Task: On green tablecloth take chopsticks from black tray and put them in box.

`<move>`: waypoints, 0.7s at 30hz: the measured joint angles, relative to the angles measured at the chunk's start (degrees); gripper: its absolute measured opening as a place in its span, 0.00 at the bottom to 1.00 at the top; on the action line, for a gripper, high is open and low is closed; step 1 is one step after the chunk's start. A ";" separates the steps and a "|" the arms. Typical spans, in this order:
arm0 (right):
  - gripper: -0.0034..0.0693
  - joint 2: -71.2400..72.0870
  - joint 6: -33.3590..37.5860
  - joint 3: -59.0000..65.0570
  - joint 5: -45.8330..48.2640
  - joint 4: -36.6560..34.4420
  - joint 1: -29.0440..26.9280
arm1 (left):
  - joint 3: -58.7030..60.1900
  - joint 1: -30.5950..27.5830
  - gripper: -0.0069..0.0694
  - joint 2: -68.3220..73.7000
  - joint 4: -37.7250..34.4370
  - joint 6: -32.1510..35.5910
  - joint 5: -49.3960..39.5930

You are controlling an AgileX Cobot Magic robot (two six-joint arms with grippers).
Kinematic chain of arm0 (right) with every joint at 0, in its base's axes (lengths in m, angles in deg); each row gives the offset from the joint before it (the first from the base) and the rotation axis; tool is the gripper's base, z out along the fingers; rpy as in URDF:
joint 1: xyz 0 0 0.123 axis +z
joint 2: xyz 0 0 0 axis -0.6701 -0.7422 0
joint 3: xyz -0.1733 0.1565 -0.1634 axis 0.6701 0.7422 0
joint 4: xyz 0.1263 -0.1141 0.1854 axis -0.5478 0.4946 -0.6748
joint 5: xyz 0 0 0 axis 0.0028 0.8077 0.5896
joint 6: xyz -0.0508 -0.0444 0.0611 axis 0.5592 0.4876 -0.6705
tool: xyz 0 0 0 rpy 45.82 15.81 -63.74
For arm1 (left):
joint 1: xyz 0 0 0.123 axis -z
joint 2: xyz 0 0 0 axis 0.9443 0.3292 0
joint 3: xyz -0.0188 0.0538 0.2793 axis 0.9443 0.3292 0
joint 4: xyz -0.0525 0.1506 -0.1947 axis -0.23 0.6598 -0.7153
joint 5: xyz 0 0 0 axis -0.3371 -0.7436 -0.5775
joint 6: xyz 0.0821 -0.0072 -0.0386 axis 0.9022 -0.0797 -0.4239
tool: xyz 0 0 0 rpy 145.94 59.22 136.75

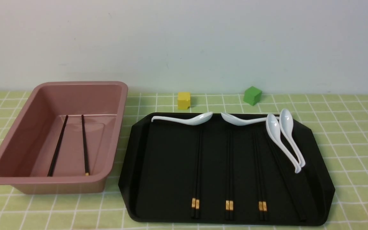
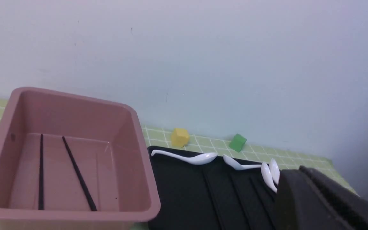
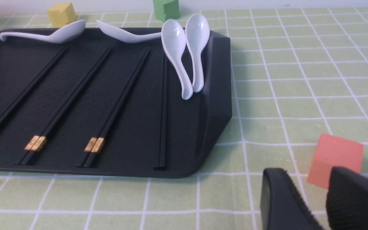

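The pink box (image 1: 75,99) stands at the left on the green tablecloth (image 1: 347,134), with two black chopsticks (image 1: 85,145) lying loose inside it. To its right is the black tray (image 1: 168,166), where several pairs of chopsticks (image 1: 229,172) lie side by side, gold bands toward the near edge. Neither gripper shows in the front view. In the left wrist view my left gripper (image 2: 300,172) is shut on nothing, over the tray's near right part. In the right wrist view my right gripper (image 3: 308,179) is open and empty above the cloth, off the tray's near right corner.
Several white spoons (image 1: 184,119) lie along the tray's far edge and right side; two of them rest to the right of the rightmost chopsticks. A yellow cube (image 1: 184,100) and a green cube (image 1: 252,95) sit behind the tray. An orange cube (image 3: 334,156) sits by the right gripper.
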 joint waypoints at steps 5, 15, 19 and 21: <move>0.38 0.00 0.00 0.00 0.00 0.00 0.00 | 0.25 0.00 0.07 0.00 0.06 0.05 -1.82; 0.38 0.00 0.00 0.00 0.00 0.00 0.00 | 6.19 0.00 0.08 0.24 0.54 0.04 2.61; 0.38 0.00 0.00 0.00 0.00 0.00 0.00 | 13.68 0.00 0.08 0.48 0.84 0.04 7.85; 0.38 0.00 0.00 0.00 0.00 0.00 0.00 | 17.02 0.00 0.08 0.53 0.90 0.04 10.26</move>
